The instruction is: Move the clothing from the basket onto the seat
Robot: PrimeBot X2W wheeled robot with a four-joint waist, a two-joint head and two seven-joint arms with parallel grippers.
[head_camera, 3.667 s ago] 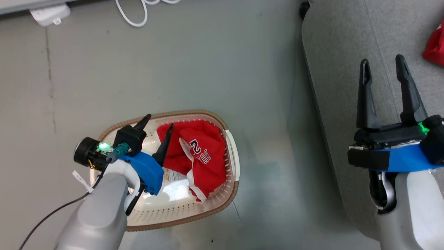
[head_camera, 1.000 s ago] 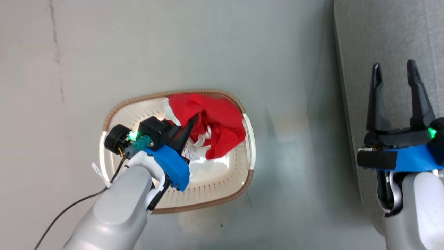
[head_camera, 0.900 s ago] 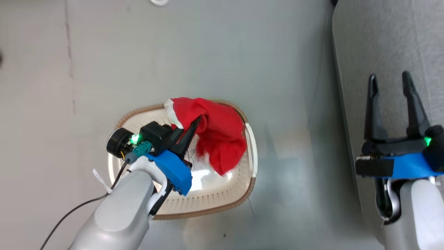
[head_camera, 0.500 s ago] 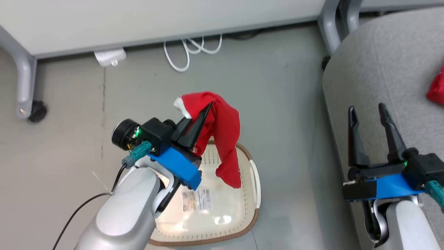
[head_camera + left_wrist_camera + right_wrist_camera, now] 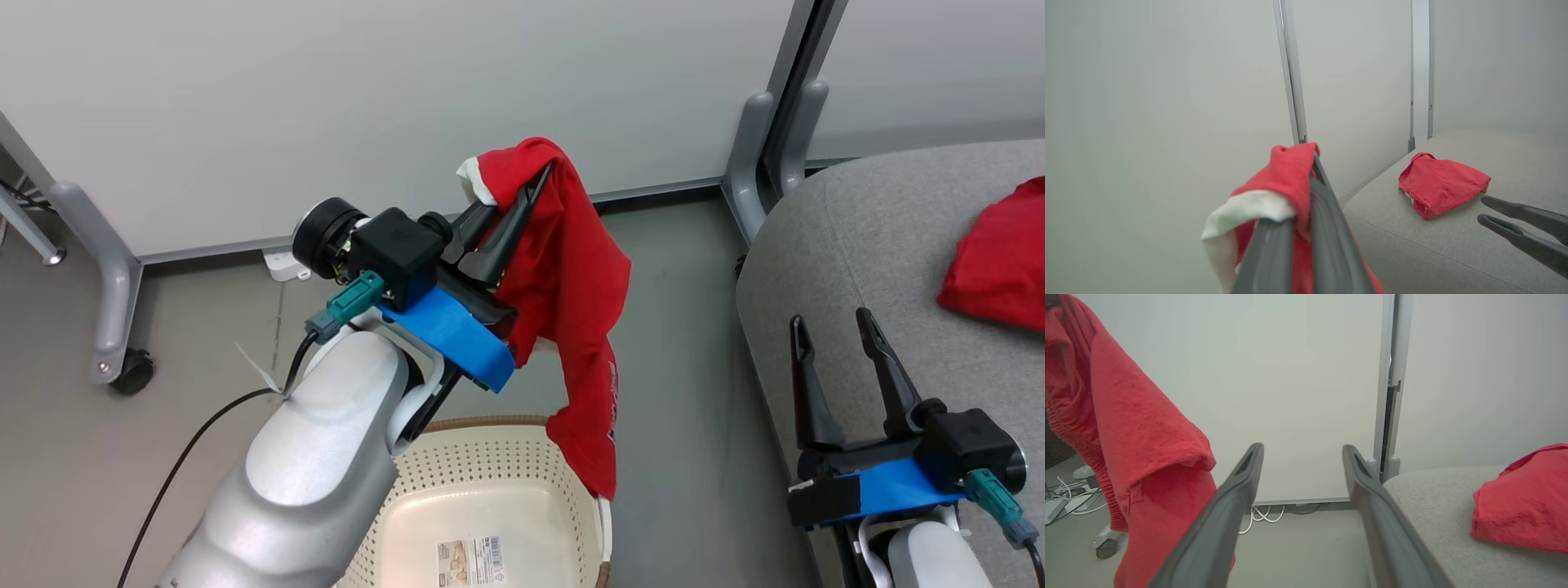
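Grey seat (image 5: 865, 245) bears one red garment (image 5: 992, 265); basket (image 5: 490, 465) stands beside it; the second garment (image 5: 571, 269) hangs long-axis downward from the clamped left gripper (image 5: 535, 184), hem perhaps touching the basket's rim; left wrist view adds its white trim; right gripper (image 5: 829, 318) gapes empty.

light: bright, even | shadows: soft | focus: left tool (image 5: 1313, 173) close-up blurred

Bare seat (image 5: 857, 245) beside red garment (image 5: 996, 269)
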